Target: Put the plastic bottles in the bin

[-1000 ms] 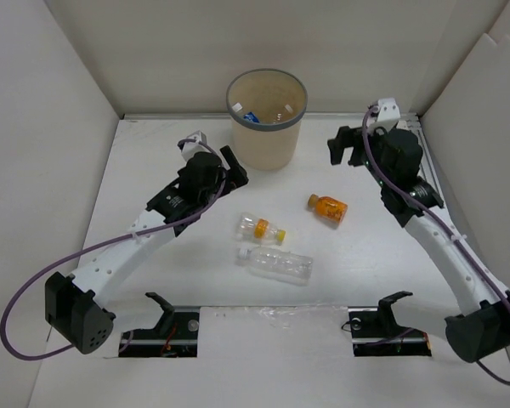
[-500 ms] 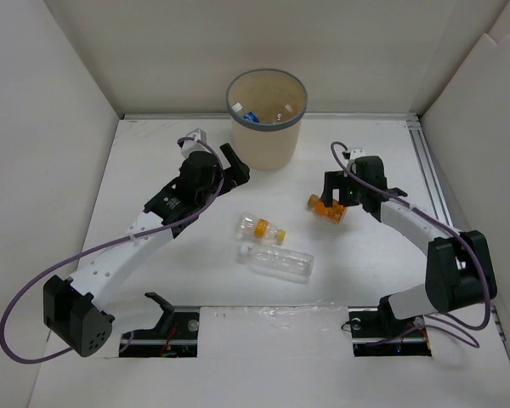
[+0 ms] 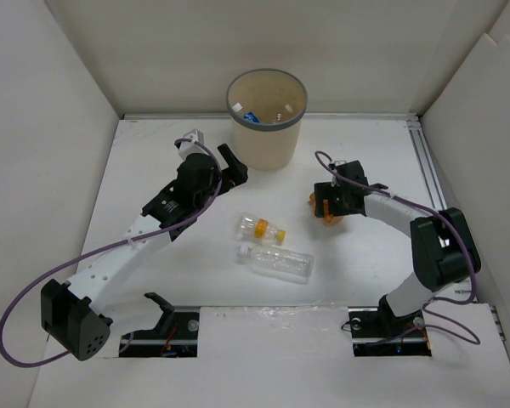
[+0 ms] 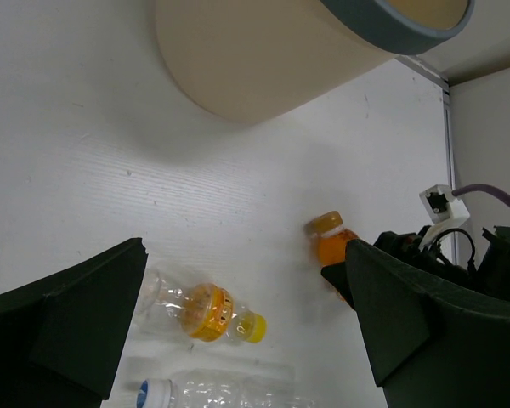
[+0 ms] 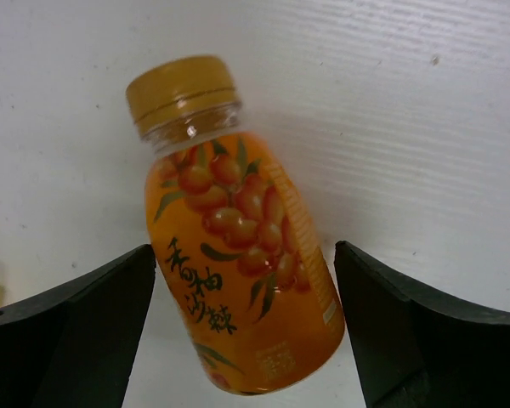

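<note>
The small plastic bottle with orange contents, fruit-printed label and yellow-orange cap [image 5: 238,246] is lying on its side on the white tabletop [image 3: 357,153], near the round beige bin with the grey rim [image 3: 263,144]. The right end effector [image 3: 327,206], raised well above the tabletop a second ago, is now straddling this bottle with fingers spread, not yet pinching, so closure appears to be the next step. The left end effector [image 3: 231,164] is hovering spread and empty beside the bin, while the small clear yellow-capped bottle [image 3: 262,228] and the larger unlabelled clear bottle [image 3: 276,262] are waiting on the tabletop.
</note>
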Action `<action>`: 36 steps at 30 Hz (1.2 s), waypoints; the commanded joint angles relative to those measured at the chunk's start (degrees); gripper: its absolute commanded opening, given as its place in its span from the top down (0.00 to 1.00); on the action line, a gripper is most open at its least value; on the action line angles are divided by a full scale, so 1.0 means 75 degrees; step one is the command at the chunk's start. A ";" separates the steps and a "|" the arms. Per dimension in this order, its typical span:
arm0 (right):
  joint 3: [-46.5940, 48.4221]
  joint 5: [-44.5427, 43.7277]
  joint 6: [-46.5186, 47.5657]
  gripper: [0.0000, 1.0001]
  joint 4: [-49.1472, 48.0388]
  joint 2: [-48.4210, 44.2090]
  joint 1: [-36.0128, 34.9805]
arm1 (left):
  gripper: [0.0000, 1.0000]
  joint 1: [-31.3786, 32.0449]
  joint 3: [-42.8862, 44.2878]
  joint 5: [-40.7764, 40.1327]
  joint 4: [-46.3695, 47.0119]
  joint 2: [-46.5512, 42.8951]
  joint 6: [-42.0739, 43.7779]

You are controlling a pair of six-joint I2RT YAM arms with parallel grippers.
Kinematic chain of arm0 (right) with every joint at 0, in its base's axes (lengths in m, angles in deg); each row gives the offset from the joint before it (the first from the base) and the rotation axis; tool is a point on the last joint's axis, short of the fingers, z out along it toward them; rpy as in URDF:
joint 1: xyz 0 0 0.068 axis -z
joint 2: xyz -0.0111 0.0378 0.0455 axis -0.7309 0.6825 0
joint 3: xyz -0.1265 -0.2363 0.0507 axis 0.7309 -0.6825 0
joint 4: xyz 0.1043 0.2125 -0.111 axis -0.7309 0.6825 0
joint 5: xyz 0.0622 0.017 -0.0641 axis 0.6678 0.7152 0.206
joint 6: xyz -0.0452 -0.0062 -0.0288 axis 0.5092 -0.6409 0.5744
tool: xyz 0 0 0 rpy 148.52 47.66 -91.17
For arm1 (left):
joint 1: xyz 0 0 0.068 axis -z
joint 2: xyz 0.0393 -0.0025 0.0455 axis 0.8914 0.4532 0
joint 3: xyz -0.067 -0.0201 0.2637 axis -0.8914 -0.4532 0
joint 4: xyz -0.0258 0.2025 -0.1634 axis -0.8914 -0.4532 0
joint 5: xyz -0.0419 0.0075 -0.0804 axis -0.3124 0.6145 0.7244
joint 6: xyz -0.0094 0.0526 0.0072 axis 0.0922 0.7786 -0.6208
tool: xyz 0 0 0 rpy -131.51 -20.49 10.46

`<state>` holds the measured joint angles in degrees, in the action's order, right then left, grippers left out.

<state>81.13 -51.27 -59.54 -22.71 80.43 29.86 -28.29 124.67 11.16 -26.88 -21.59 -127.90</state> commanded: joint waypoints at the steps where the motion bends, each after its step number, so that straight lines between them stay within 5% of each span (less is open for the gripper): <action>1: 0.0323 -0.0407 -0.0155 0.11 0.0401 -0.0048 -0.0239 | 0.00 -0.0018 0.0005 -0.0380 0.0185 -0.0277 0.0118; 5: 0.0475 -0.0570 -0.0318 0.39 0.0613 0.0034 -0.0239 | 0.00 -0.0018 -0.0066 -0.0381 0.0185 -0.0277 0.0118; 6: 0.0545 -0.0571 -0.0319 0.55 0.0706 0.0034 -0.0239 | 0.00 -0.0018 -0.0066 -0.0381 0.0185 -0.0208 0.0188; 9: 0.0545 -0.0337 -0.0319 0.81 0.0614 -0.0036 -0.0239 | 0.00 -0.0018 0.0098 -0.0311 0.0185 0.0120 0.0282; 13: 0.0615 0.0271 -0.0389 0.99 0.0275 -0.0504 -0.0134 | 0.00 -0.0018 0.0238 0.0624 0.0687 0.0589 0.0539; 18: 0.0698 0.1653 -0.0482 1.00 -0.0627 -0.1722 0.0006 | 0.00 -0.0018 0.0239 0.3443 0.2570 0.0951 0.1149; 23: 0.0708 0.4781 -0.0963 1.00 -0.2465 -0.2240 0.0347 | 0.00 -0.0018 0.0333 0.5242 0.4201 0.1211 0.1488; 26: 0.1013 0.5485 -0.0963 1.00 -0.2539 -0.2240 0.0137 | 0.00 -0.0018 0.0169 0.5735 0.5210 0.1211 0.1420; 36: 0.0745 0.7257 -0.2357 1.00 -0.5490 -0.2240 -0.0391 | 0.00 0.0134 0.0496 0.5737 0.5798 0.1621 0.1501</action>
<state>86.57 -3.08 -73.68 -52.20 64.15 28.24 -27.39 125.54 52.60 11.35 -9.67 -117.72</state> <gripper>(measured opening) 0.618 0.997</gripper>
